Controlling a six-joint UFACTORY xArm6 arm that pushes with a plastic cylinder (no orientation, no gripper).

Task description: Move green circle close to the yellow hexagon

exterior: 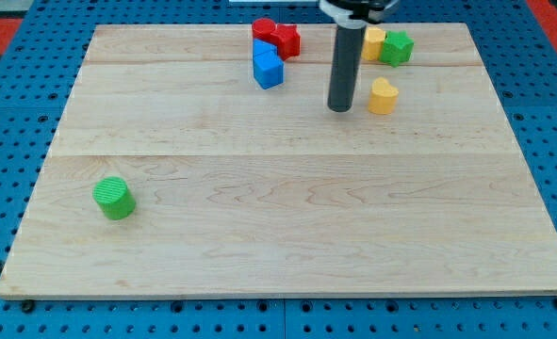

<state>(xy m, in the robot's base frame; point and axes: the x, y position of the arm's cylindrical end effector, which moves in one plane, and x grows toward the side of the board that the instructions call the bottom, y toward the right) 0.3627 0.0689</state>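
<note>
Blue pegboard [14, 113] underneath everything, showing on all sides of a big pale wooden board [287, 235]. Board edges all in view except the far one, cut off at the middle by the arm. Near = view's bottom, far = view's top.

Dark upright rod [343, 66] coming down from the far edge, right of centre. No claw to open or close: just a bare end, my tip [340, 108], down on the wood, grasping nothing and touching no block. Just left of a yellow block with a notched top [383, 96], a small gap between them.

Far right, close to the far edge: yellow hexagon [374, 42], partly hidden behind the rod, shape hard to confirm. Touching or almost touching its right side, a green block [398, 47], shape unclear.

Far centre, left of the rod: red cluster [276, 36], apparently two blocks pressed together, right at the far edge. Just nearer than those, blue blocks [268, 68], stacked close, count uncertain.

Green circle [114, 198] alone in the near left part, well apart from every other block and from my tip, near the left edge but not on it.

Wide open wood across the whole middle and near right, from the green circle diagonally up to the yellow blocks. Tightest room along the far edge, with blocks crowded there and the rod standing between the blue and yellow groups.
</note>
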